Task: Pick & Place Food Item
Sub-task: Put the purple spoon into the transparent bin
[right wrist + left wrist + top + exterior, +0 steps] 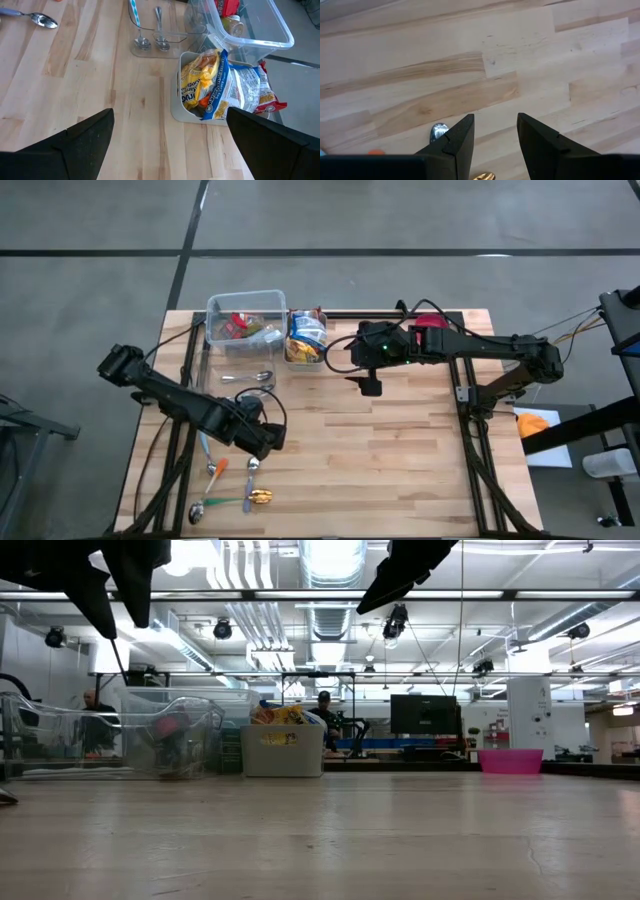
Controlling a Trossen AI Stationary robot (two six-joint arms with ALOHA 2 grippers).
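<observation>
Yellow and blue snack bags (215,87) stand packed in a small grey tub (305,340) at the table's far side. Beside it, a clear plastic bin (245,318) holds more packaged food (231,9). My right gripper (170,120) hangs wide open above the table, just to the near right of the tub (176,107), with nothing between its fingers. My left gripper (495,125) hovers open over bare wood near the table's left front, pointing steeply down. It is empty. A small gold-coloured thing (262,498) lies on the table nearer the front edge.
Spoons (256,376) lie in a clear cutlery holder (150,35) near the bin. More spoons and an orange-handled utensil (218,470) lie at the front left, one spoon bowl (438,131) just beside my left fingers. The table's middle and right are bare wood (400,450).
</observation>
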